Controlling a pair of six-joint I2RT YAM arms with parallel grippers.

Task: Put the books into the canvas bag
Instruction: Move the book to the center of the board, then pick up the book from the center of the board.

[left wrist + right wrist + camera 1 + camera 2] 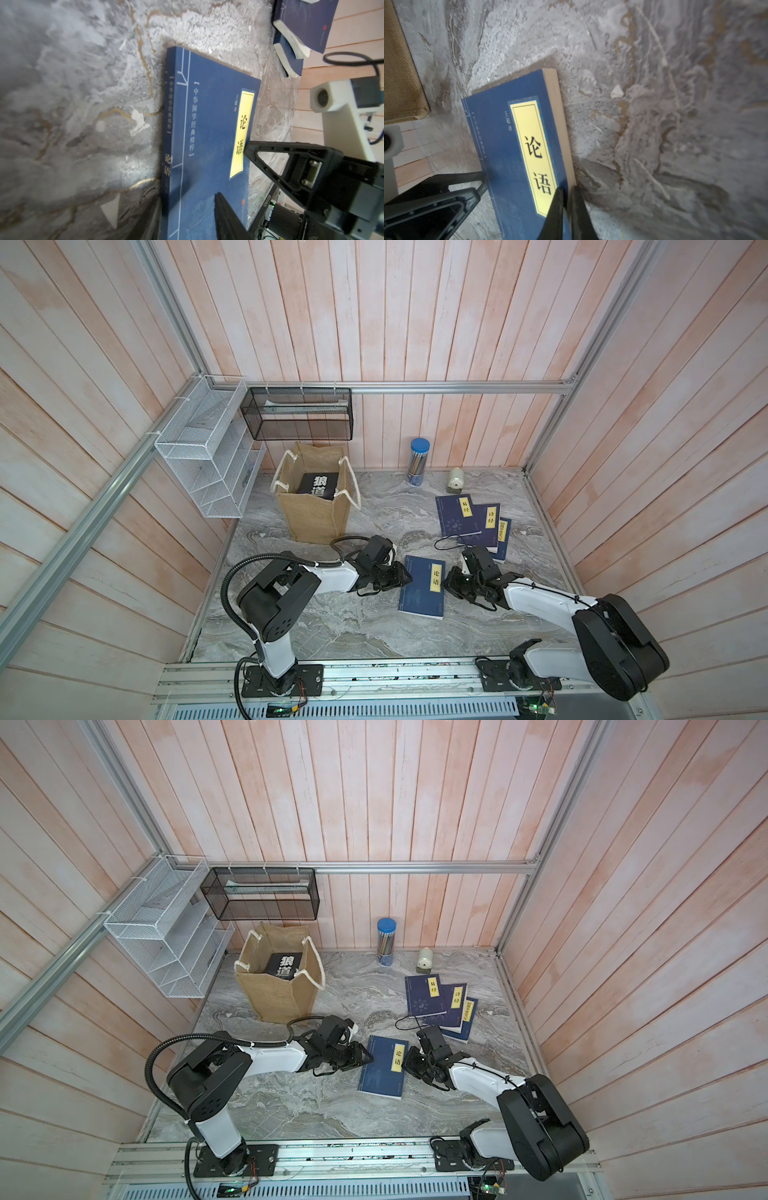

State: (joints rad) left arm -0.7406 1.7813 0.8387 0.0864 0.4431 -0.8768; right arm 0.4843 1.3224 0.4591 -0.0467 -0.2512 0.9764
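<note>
Two claws meet on one navy paperback with a yellow title label (420,593), which lies flat on the grey veined stone-look tabletop (332,626) between them, well apart from the tan burlap bag with white rope handles (316,516). Our right gripper (567,189) is clenched on the page edge beside the label, one finger over the cover, the other seemingly beneath. Our left gripper (406,577) stands parted astride the spine edge, and the shadow under its upper finger suggests it is not bearing down yet. We judge this the pickup. We should make the right pinch shallow but firm, raise that edge a little, and let the left jaws close squarely on the spine before lifting, since the slick surface gives the book nothing to brace against. The bag stands open-mouthed near the back wall with a black book (319,486) already inside; its soft sides and handles could snag. Three more navy paperbacks (455,519) overlap near the right side. Around us, pale pink plank walls (415,323) box the table in.
</note>
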